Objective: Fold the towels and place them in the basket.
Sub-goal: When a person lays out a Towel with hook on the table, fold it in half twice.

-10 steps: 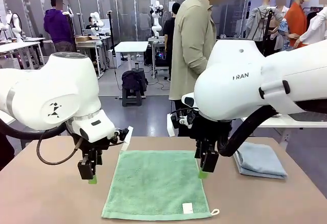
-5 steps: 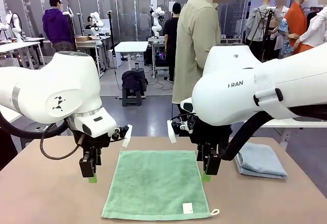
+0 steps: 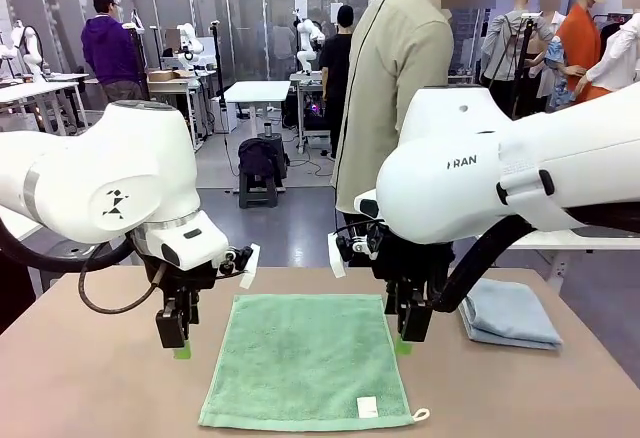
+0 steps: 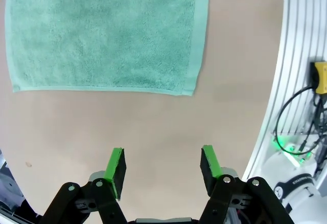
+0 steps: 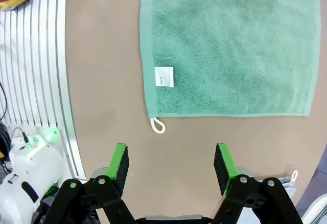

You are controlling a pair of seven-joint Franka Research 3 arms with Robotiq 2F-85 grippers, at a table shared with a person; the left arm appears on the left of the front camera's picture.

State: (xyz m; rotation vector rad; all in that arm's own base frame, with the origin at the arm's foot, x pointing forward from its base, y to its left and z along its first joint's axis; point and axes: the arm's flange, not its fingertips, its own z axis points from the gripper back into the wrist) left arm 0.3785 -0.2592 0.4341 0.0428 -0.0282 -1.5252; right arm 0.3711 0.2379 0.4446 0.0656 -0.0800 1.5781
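The table (image 3: pixel 80 388) carries both towels. The mint green towel (image 3: pixel 305 358) lies spread flat at the middle of the table, reaching close to the near edge, with its four sides about square to the table's edges. The blue-grey towel (image 3: pixel 510 313) sits folded towards the far right corner, apart from the green one.

The green towel lies between the two grippers. The left gripper (image 3: pixel 178 343) hangs just off the towel's left edge and the right gripper (image 3: pixel 405 336) just off its right edge, both level with its near half. Each gripper has its jaws wide apart, holds nothing and points down at bare table. In each wrist view, the towel's side edge runs across the picture ahead of the fingertips.

Each arm is nearest its own side edge, so a two-armed fold looks the likely next move. The towel may be a little longer from near to far than across, though the slanted view leaves that unsure.

The white label (image 3: pixel 367 407) and the loop (image 3: pixel 421 415) mark the near right corner.
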